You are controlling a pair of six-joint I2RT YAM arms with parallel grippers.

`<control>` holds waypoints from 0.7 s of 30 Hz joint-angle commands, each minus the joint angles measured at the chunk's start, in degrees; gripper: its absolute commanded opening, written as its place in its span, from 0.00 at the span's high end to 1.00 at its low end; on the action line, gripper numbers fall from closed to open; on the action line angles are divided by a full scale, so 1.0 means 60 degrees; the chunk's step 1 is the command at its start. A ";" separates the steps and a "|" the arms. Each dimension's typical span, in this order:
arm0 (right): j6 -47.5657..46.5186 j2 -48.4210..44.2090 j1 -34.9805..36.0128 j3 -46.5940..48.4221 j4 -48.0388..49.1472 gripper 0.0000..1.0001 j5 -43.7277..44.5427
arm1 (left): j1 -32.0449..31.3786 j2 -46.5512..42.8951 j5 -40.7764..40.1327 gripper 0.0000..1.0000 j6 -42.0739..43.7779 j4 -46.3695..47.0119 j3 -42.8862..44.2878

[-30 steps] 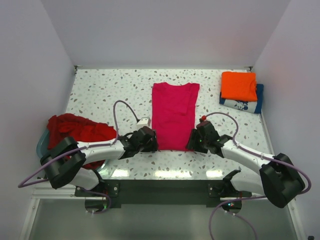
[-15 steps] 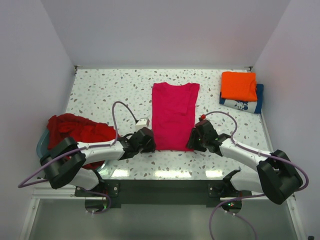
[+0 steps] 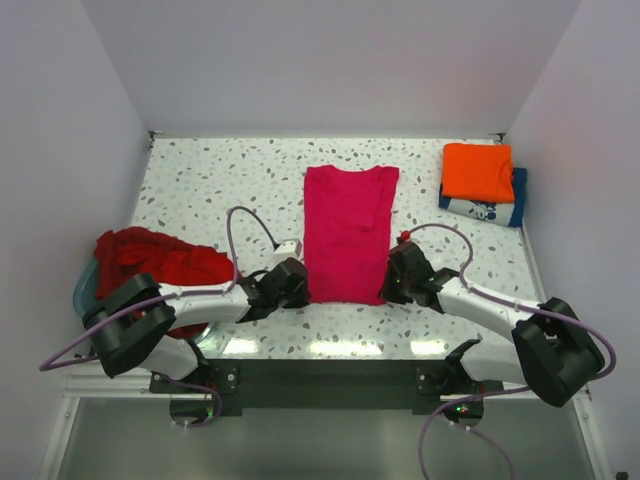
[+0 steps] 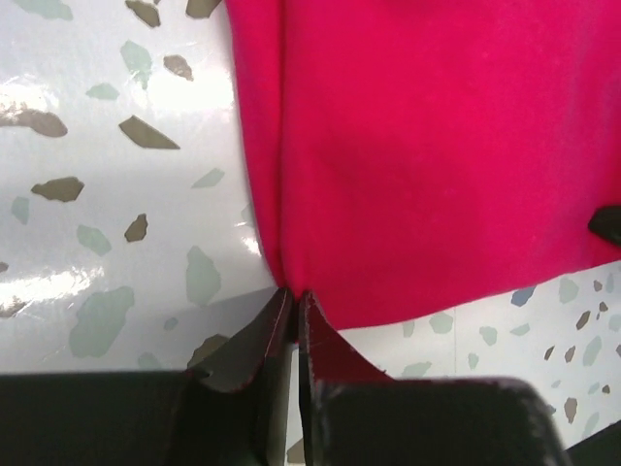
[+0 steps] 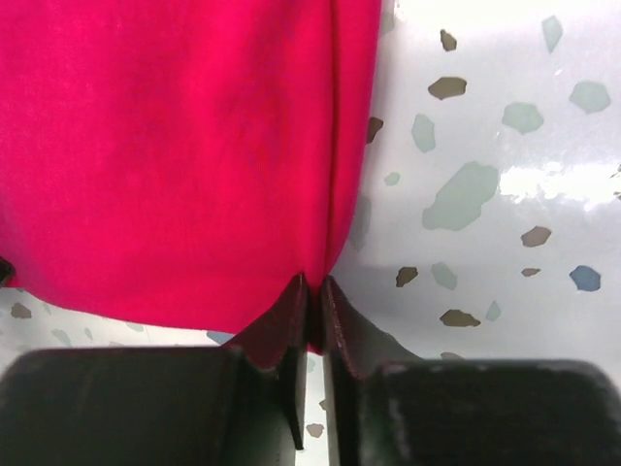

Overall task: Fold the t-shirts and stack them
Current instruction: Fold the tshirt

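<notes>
There is one pink shirt [image 3: 347,225], one orange shirt [image 3: 478,170], one navy shirt [image 3: 492,209], and a heap of red shirts [image 3: 160,260] too bunched up to count. The pink shirt lies flat in the middle of the table [image 3: 220,180]. The left gripper [image 4: 294,299] squeezes its near left corner, and the right gripper [image 5: 314,289] squeezes its near right corner. The orange shirt sits folded on the navy shirt, far right. The red shirts lie in a pale blue tub [image 3: 82,292] at the left. The table is white with grey and brown specks. Plain pale walls [image 3: 330,70] stand around it.
</notes>
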 commanded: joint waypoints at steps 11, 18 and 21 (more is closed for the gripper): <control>0.0834 -0.1248 0.1919 -0.0167 -0.2414 1.00 0.0958 | -0.1109 -0.1651 -0.0076 1.00 -0.0107 -0.0961 -0.0973; 0.1391 -0.2860 0.2785 0.0023 -0.4083 1.00 0.1119 | -0.1974 -0.3439 -0.0780 1.00 -0.0852 -0.2457 -0.1222; 0.1596 -0.3285 0.3210 0.0155 -0.4552 1.00 0.1031 | -0.2559 -0.3982 -0.0897 1.00 -0.1277 -0.2692 -0.1208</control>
